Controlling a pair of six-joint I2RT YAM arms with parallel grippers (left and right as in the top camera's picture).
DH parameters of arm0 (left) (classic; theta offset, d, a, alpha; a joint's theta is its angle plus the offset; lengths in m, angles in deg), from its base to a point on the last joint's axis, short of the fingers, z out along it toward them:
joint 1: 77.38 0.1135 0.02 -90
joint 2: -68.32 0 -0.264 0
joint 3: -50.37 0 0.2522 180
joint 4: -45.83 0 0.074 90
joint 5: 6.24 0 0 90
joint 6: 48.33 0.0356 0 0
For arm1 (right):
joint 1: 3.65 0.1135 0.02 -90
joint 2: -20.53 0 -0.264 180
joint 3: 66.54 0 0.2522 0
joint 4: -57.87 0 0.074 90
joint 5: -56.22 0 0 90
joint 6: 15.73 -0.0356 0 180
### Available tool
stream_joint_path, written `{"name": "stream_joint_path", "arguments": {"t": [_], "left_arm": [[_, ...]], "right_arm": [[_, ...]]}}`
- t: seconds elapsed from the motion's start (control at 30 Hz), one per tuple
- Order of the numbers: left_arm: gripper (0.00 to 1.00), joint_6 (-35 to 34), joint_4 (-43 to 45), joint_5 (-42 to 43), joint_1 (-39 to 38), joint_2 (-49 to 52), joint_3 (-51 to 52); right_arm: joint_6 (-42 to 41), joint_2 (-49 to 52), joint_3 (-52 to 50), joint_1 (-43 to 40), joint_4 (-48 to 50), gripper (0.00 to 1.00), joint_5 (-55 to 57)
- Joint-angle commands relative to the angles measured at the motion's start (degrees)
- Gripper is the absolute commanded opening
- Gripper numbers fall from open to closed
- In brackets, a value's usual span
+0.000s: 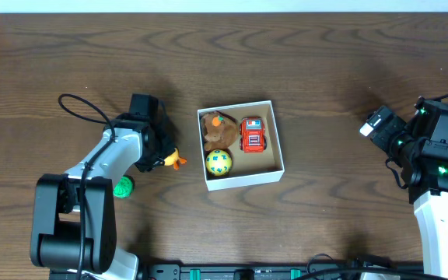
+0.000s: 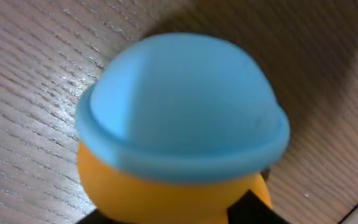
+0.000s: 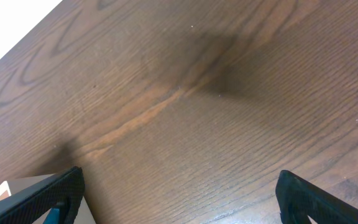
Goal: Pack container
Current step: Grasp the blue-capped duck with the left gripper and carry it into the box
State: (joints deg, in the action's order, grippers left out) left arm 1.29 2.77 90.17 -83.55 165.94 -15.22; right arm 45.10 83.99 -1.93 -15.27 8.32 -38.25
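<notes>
The container (image 1: 244, 180) is a small square white box with a tan inside, at the table's middle. It holds a brown plush toy (image 1: 214, 128), a red toy truck (image 1: 253, 134) and a yellow-green ball (image 1: 218, 162). My left gripper (image 1: 164, 158) is just left of the box, down at the table, closing on a yellow-orange duck toy (image 1: 177, 162). In the left wrist view the duck's blue cap (image 2: 182, 106) fills the frame, with its orange body (image 2: 166, 196) between my fingers. My right gripper (image 1: 376, 124) (image 3: 179, 199) is open and empty, far right of the box.
A small green ball (image 1: 123, 186) lies on the table beside the left arm's base. A pale box corner (image 3: 2, 190) shows at the lower left of the right wrist view. The dark wooden table (image 1: 325, 62) ends at a pale strip along the far side.
</notes>
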Motion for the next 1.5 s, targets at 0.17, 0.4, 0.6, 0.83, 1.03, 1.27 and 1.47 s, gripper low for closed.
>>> {"name": "stream_joint_path", "arguments": {"t": [0.17, 0.4, 0.6, 0.83, 1.03, 1.27, 1.47], "left_arm": [[0.27, 8.2, -3.8, -0.8, 0.2, -5.7, -2.3], [0.13, 19.6, -14.4, -0.8, 0.0, -15.8, -10.3], [0.06, 24.1, -15.6, -0.8, -5.6, -22.8, -13.6], [0.06, 25.0, -14.8, -0.9, -17.2, -23.5, -13.6], [0.06, 30.3, -14.8, -0.9, -25.2, -21.1, -13.4], [0.06, 38.8, -13.6, -0.9, -29.4, -16.0, -13.3], [0.06, 47.3, -8.7, -0.9, -30.3, -11.1, -13.3]], "right_arm": [[-0.8, -0.5, 1.1, -0.4, 0.0, 0.99, -0.2], [-0.8, -0.5, 1.1, -0.4, 0.0, 0.99, -0.2], [-0.8, -0.5, 1.1, -0.4, 0.0, 0.99, -0.2], [-0.8, -0.5, 1.1, -0.4, 0.0, 0.99, -0.2], [-0.8, -0.5, 1.1, -0.4, 0.0, 0.99, -0.2], [-0.8, -0.5, 1.1, -0.4, 0.0, 0.99, -0.2], [-0.8, -0.5, 1.1, -0.4, 0.0, 0.99, -0.2]]}}
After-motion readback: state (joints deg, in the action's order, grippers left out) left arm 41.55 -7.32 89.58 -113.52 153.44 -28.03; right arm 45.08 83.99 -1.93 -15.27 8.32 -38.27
